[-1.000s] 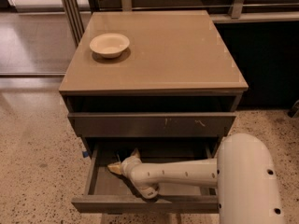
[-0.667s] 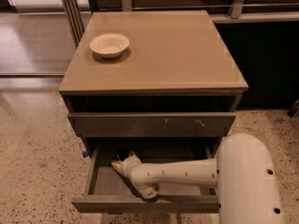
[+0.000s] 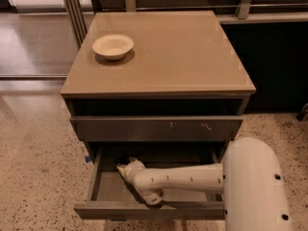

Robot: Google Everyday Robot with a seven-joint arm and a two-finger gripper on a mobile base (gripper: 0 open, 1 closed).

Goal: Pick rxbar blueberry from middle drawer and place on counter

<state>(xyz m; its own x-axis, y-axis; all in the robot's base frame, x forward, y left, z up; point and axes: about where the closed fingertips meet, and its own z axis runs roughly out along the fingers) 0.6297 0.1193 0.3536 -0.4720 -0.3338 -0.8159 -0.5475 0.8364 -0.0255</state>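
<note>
In the camera view, your gripper (image 3: pixel 124 165) is down inside the open middle drawer (image 3: pixel 103 189), at its rear left corner, tucked into the shadow under the drawer above. The gripper is closing, but you cannot tell from here whether it has hold of anything.

Right at the gripper's tip, on its far side, there is a small dark patch that may be the rxbar blueberry (image 3: pixel 123 160). It is too deep in shadow to be sure, and you cannot tell whether it touches the gripper.

Behind the gripper, the white arm (image 3: pixel 183 177) runs across the drawer towards your right and meets the big rounded white housing (image 3: pixel 255 186) at the near right. The bare grey drawer floor shows just to the left of the gripper and in front of it.

Directly above the gripper is the closed upper drawer front (image 3: pixel 156 129), which has small white scratch marks to the gripper's upper right.

Higher up, the glossy tan tabletop (image 3: pixel 187 57) caps the cabinet. A shallow cream bowl (image 3: pixel 113 46) stands upright on it near the far left corner, well above and beyond the gripper. The speckled floor (image 3: pixel 33 153) lies to the gripper's left, outside the cabinet.
</note>
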